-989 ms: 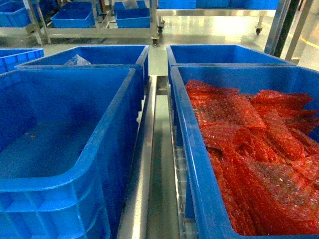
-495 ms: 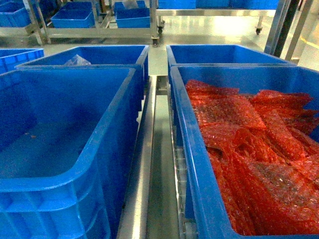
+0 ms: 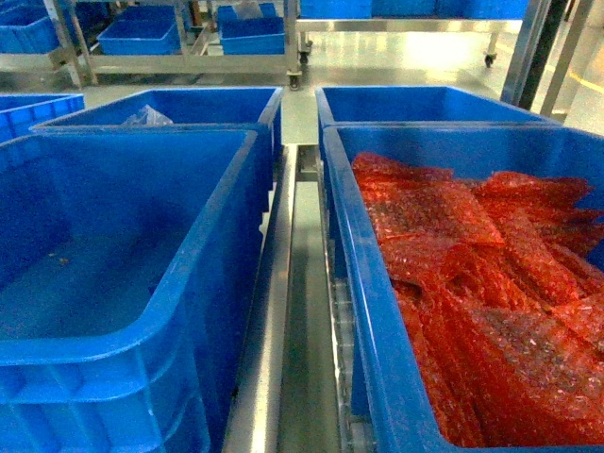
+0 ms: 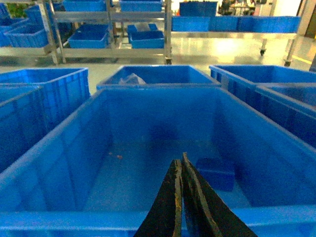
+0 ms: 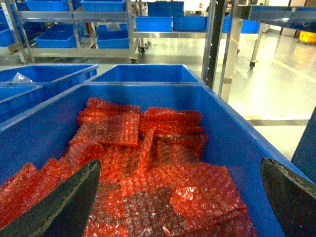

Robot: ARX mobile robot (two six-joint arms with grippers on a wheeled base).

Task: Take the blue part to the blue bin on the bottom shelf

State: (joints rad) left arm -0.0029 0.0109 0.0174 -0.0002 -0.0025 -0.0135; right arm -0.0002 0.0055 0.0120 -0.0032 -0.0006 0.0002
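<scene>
In the left wrist view a small blue part (image 4: 216, 173) lies on the floor of a large blue bin (image 4: 64, 163), toward its right wall. My left gripper (image 4: 181, 159) hangs over the bin's near rim, shut with nothing in it, its tips just left of the part and above it. The same bin (image 3: 123, 344) fills the left of the head view, where the part is hidden. The bin rests on the bottom shelf, whose central divider rail (image 3: 283, 283) runs between the bins. My right gripper (image 5: 180, 165) is wide open above red bubble-wrap bags (image 5: 148, 163). Neither gripper appears in the head view.
A second blue bin (image 3: 377, 311) on the right holds the red bubble-wrap bags (image 3: 472, 274). Two more blue bins (image 3: 189, 99) stand behind, the left one with a clear plastic bag (image 3: 143, 116). Steel racks with blue bins (image 3: 142, 33) line the far floor.
</scene>
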